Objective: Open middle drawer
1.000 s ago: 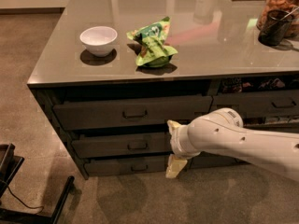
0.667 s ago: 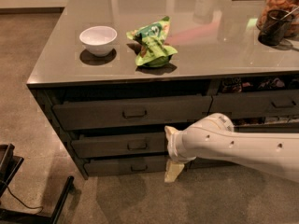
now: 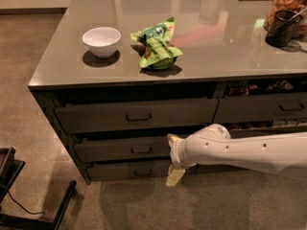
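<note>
The middle drawer (image 3: pixel 120 150) is a dark grey-brown, medium-height front in the left bank under the counter, with a small loop handle (image 3: pixel 140 150) at its centre. Its front sits nearly flush and its inside is hidden. The taller drawer (image 3: pixel 136 115) is above it and the slimmest drawer (image 3: pixel 129 170) below. My gripper (image 3: pixel 172 157), at the end of the white arm reaching in from the right, is in front of the middle drawer's right end, a short way right of the handle. One pale finger (image 3: pixel 171 139) points up and the other points down, spread apart and holding nothing.
On the counter (image 3: pixel 230 56) are a white bowl (image 3: pixel 101 40), a green snack bag (image 3: pixel 157 49), and dark jars (image 3: pixel 284 25) at the far right. A second drawer bank (image 3: pixel 268 109) is to the right. A black stand (image 3: pixel 29 200) sits on the floor at lower left.
My arm and gripper have shifted slightly left along the middle drawer's front, closer to its handle. The drawers have not moved.
</note>
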Controlling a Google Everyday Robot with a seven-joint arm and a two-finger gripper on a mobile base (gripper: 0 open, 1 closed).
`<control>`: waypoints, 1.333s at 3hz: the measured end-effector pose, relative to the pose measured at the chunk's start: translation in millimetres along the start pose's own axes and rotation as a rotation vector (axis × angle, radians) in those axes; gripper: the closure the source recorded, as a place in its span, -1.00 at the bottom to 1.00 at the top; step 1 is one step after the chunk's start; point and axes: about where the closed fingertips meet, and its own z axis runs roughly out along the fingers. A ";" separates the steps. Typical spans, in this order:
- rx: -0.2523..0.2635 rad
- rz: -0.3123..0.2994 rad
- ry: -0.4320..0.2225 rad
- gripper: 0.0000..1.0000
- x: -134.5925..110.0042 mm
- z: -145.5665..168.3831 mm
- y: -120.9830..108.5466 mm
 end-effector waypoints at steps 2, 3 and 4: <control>0.055 -0.032 0.028 -1.00 11.0 8.1 -12.9; 0.068 -0.022 0.024 -1.00 17.2 22.8 -21.7; 0.057 0.008 0.005 -1.00 21.8 43.7 -25.3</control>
